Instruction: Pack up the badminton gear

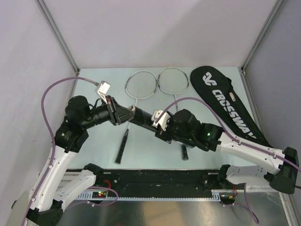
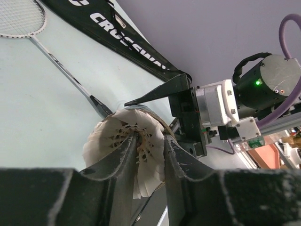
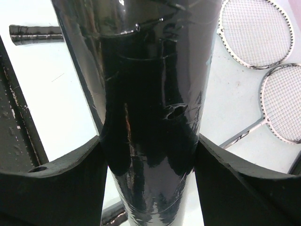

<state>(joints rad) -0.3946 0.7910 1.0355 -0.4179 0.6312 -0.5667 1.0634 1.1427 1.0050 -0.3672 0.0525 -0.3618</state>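
Observation:
My right gripper (image 1: 159,126) (image 3: 150,141) is shut on the black tube (image 1: 143,118) (image 3: 150,84), holding it tilted above the table with its mouth toward the left arm. A white feather shuttlecock (image 2: 110,139) sits at that mouth. My left gripper (image 1: 128,113) (image 2: 149,140) is at the shuttlecock, its jaws parted with part of the feather skirt loose between them. Two silver rackets (image 1: 140,84) (image 1: 173,80) lie side by side on the table behind the arms. The black CROSSWAY bag (image 1: 230,103) (image 2: 122,33) lies at the right.
The racket handles (image 1: 121,150) (image 1: 184,151) reach toward the near edge, under the arms. Grey walls close the table at the back and both sides. The right arm's wrist (image 2: 263,89) is close in front of the left gripper.

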